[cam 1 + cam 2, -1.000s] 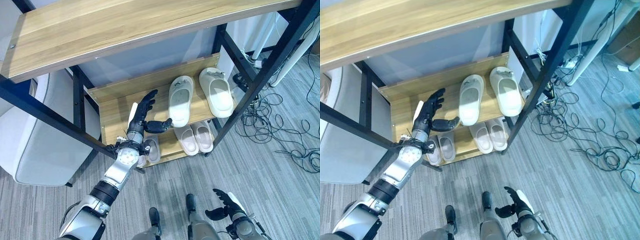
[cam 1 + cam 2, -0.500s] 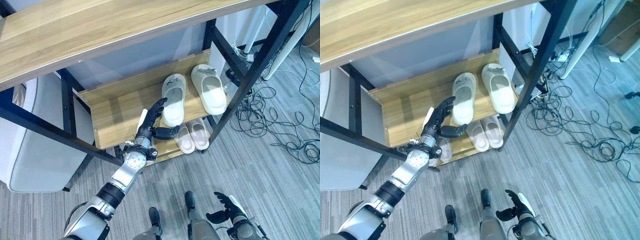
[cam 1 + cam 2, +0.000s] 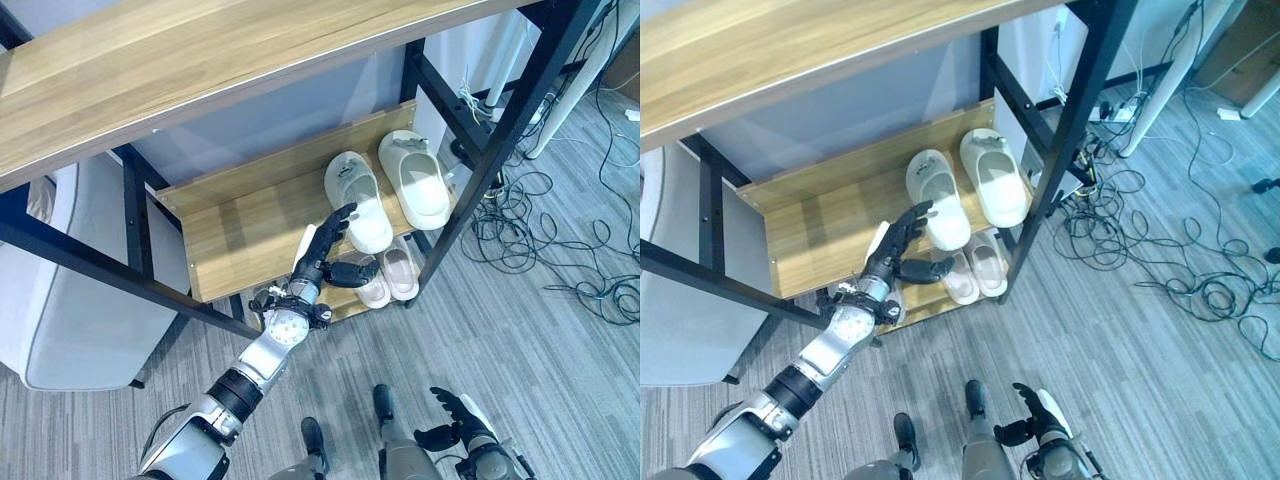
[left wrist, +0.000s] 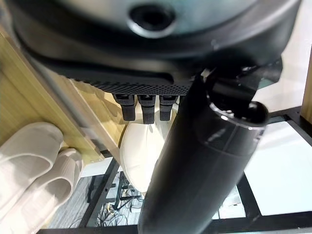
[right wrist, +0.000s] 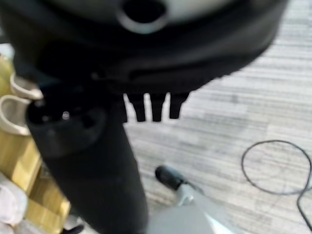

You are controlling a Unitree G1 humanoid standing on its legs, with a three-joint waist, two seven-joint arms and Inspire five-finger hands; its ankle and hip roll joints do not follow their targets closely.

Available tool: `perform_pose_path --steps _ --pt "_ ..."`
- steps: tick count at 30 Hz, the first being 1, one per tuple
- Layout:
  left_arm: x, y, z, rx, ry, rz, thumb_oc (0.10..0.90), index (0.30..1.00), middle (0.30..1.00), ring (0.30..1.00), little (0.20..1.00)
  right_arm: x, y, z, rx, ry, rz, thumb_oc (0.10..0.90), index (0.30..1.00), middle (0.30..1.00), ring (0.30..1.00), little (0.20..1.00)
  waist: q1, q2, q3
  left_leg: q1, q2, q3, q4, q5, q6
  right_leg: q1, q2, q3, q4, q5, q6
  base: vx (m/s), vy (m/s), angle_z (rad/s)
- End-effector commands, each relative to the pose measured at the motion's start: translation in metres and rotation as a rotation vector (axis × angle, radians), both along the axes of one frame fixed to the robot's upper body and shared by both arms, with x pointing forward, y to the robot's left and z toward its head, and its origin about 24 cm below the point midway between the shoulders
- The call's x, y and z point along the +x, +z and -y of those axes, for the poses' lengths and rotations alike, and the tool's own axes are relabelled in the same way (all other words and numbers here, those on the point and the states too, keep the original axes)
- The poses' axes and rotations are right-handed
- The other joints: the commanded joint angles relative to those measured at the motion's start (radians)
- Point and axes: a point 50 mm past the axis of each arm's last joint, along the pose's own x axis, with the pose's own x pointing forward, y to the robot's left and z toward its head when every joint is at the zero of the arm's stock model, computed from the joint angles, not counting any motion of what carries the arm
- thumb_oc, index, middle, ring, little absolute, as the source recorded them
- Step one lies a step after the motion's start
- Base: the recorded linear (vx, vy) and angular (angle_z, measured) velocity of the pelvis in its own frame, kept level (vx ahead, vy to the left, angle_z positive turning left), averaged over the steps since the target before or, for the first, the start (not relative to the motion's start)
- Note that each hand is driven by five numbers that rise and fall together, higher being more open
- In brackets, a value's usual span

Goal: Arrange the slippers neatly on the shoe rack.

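Two white slippers lie on the right part of the rack's middle shelf [image 3: 235,225]: the left slipper [image 3: 358,200] slanted, the right slipper [image 3: 412,178] close beside it. My left hand [image 3: 320,250] reaches over the shelf's front edge. It is open, its straight fingers [image 4: 141,108] lying against the left slipper's [image 4: 138,152] near left side, the thumb stretched out below. My right hand [image 3: 452,415] hangs open low over the floor, away from the rack.
A beige slipper pair [image 3: 390,275] sits on the bottom shelf, partly behind my left hand. The wide top shelf [image 3: 200,60] overhangs the rack. Black posts [image 3: 480,170] frame its right end. Tangled cables [image 3: 540,240] cover the floor to the right; a pale grey box [image 3: 70,300] stands left.
My left hand has moved right along the middle shelf onto the left slipper. That slipper's near end has swung right, closer to the other one. The camera has shifted too.
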Motion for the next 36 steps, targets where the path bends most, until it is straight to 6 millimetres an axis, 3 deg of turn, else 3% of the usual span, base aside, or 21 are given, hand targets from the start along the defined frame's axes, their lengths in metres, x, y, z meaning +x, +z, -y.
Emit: perform_pose_path --steps 1,15,27,36 --pt "0.013 0.046 0.026 -0.053 -0.071 0.184 0.8 0.9 0.9 0.9 0.9 -0.003 0.009 0.012 -0.033 0.008 0.05 0.8 0.9 0.9 0.9 0.9 -0.022 -0.006 -0.021 -0.013 0.002 -0.024 0.003 -0.064 -0.029 0.008 -0.037 -0.025 0.012 -0.12 0.074 0.01 -0.006 -0.05" --pt "0.027 0.068 0.026 -0.042 -0.026 0.241 0.8 0.9 0.9 0.9 0.9 -0.006 0.008 0.016 -0.043 0.01 0.037 0.8 0.9 0.9 0.9 0.9 -0.036 0.004 -0.026 -0.01 0.005 -0.019 0.003 -0.065 -0.032 0.006 -0.033 -0.024 0.011 -0.122 0.072 0.01 -0.002 -0.04" --pt "0.034 0.064 -0.013 0.034 0.082 0.258 0.8 0.9 0.9 0.9 0.9 -0.006 0.005 0.009 -0.02 0.017 0.033 0.8 0.9 0.9 0.9 0.9 -0.013 0.001 -0.037 -0.002 0.009 -0.03 0.003 -0.06 -0.036 0.029 -0.029 -0.039 0.007 -0.131 0.067 0.0 0.0 0.0" --pt "0.047 0.076 -0.038 0.092 0.193 0.29 0.8 0.9 0.9 0.9 0.9 -0.006 0.004 0.007 -0.021 0.028 0.028 0.8 0.9 0.9 0.9 0.9 -0.013 -0.004 -0.039 -0.008 0.013 -0.036 0.003 -0.059 -0.038 0.027 -0.027 -0.045 0.007 -0.132 0.066 0.0 0.0 0.0"
